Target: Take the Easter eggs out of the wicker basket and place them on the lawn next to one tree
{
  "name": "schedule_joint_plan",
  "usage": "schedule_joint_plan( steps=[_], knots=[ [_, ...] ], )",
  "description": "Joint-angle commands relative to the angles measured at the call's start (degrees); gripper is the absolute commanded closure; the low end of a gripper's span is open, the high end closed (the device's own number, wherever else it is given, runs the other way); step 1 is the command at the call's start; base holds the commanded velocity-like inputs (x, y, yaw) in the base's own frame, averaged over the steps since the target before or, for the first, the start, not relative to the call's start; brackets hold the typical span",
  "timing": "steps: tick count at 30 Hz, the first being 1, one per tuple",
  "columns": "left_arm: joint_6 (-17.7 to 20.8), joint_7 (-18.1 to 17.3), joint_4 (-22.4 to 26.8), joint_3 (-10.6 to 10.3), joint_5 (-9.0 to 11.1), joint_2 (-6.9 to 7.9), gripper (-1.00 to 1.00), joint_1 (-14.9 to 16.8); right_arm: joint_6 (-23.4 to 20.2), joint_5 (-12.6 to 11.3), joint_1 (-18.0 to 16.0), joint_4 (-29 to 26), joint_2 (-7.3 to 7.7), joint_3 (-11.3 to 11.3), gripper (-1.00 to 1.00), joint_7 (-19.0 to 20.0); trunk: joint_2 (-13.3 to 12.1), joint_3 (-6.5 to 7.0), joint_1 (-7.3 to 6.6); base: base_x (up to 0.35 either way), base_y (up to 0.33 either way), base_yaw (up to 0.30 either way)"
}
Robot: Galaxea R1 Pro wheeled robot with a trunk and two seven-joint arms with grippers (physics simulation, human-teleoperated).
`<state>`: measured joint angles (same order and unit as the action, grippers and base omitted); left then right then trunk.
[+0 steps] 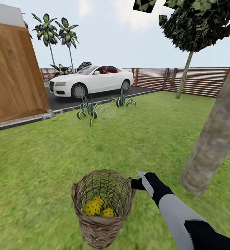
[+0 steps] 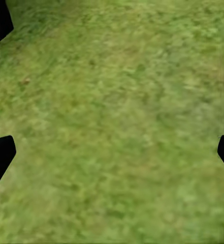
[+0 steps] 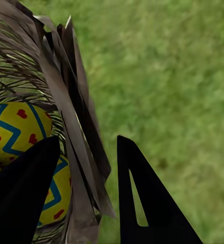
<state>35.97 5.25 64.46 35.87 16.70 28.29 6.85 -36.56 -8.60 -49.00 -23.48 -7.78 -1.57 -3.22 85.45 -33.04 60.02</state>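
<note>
- Eggs first: all three Easter eggs [image 1: 99,207] lie together at the bottom of the wicker basket [image 1: 101,208], which is upright just in front of you, so none has been lifted out yet.
- Your right gripper [image 1: 137,183] sits at the basket's rim on the side facing the tree [image 1: 215,135]. In the right wrist view its fingers [image 3: 142,203] straddle the woven wall, one inside near the eggs [image 3: 15,129] and one outside. The jaws are parted around the wall, and you cannot tell whether they are pinching it.
- That straddle looks suited to steadying the basket, dragging it or carrying it, rather than to picking an egg.
- Your left gripper [image 2: 112,157] hangs over bare grass with its jaws spread wide and empty, likely kept clear.
- The thick trunk stands near the basket, so the carry should be short.
</note>
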Motion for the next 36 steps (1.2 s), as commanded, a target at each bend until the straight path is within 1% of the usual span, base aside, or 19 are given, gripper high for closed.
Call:
schedule_joint_plan(
  steps=[1, 13, 24, 36],
  knots=[
    [0.24, 0.47, 0.06, -0.01, 0.62, 0.02, -1.00, 0.01, -0.18, -1.06, -0.05, -0.07, -0.05, -0.23, 1.00, -0.29, 0.03, -0.06, 0.03, 0.298, 0.174, -0.237],
    [0.24, 0.47, 0.06, -0.01, 0.62, 0.02, -1.00, 0.01, -0.18, -1.06, -0.05, -0.07, -0.05, -0.24, 1.00, -0.29, 0.03, -0.06, 0.03, 0.298, 0.174, -0.031],
    [0.24, 0.47, 0.14, -0.01, 0.62, 0.02, -1.00, 0.01, -0.20, -1.06, -0.05, -0.07, -0.06, -0.24, 1.00, -0.29, 0.03, -0.06, 0.03, 0.298, 0.174, -0.220],
    [0.24, 0.47, 0.14, -0.01, 0.62, 0.02, -1.00, 0.01, -0.20, -1.06, -0.05, -0.07, -0.13, -0.19, 1.00, -0.29, 0.03, -0.06, 0.03, 0.298, 0.174, -0.009]
  ],
)
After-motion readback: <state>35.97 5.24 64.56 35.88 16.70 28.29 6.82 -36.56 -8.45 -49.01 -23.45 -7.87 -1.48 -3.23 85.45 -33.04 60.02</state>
